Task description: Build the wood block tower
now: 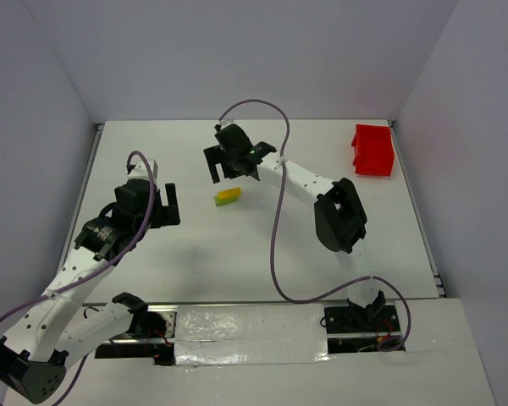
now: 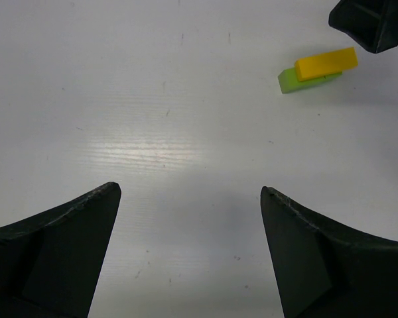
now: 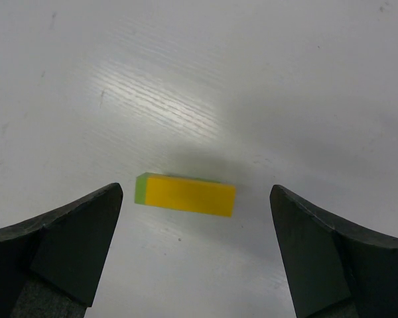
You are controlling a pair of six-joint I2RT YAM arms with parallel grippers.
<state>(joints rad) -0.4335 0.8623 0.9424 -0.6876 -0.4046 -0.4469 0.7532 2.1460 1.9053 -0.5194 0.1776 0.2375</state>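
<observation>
The wood block tower [image 1: 229, 196] is a yellow bar [image 3: 186, 195] lying flat on a green bar [image 3: 141, 189], low on the white table near its middle. My right gripper [image 1: 230, 167] hovers just behind and above it, open, and in the right wrist view [image 3: 196, 191] the stack lies between the jaws with a gap on each side. My left gripper [image 1: 159, 205] stands open to the left of the stack, with only bare table between its jaws [image 2: 189, 192]. In the left wrist view the stack [image 2: 318, 69] lies ahead at the upper right, under a finger of the right gripper [image 2: 371, 23].
A red plastic bin [image 1: 372, 150] stands at the far right of the table [image 1: 195, 254]. Grey walls close the table in at the back and on both sides. The right arm's cable [image 1: 279, 211] loops across the middle.
</observation>
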